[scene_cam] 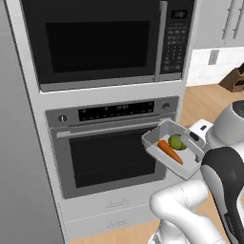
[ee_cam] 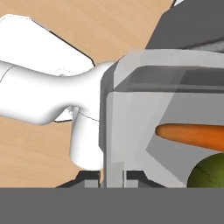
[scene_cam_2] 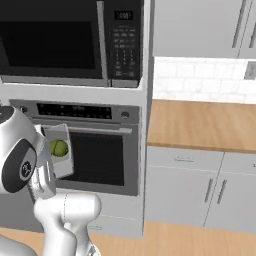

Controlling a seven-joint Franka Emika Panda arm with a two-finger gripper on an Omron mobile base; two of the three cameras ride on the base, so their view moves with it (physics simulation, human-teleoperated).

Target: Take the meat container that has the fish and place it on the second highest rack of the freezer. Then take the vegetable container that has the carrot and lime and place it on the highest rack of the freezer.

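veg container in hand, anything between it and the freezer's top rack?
Cannot say: the freezer is not in these views. The gripper is shut on the wall of the vegetable container, holding the carrot and lime in front of the oven.

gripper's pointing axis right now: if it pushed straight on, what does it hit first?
The gripper is shut on the vegetable container wall, so the container itself comes first. Beyond it along the hand view lies wood floor, though depth there is unclear.
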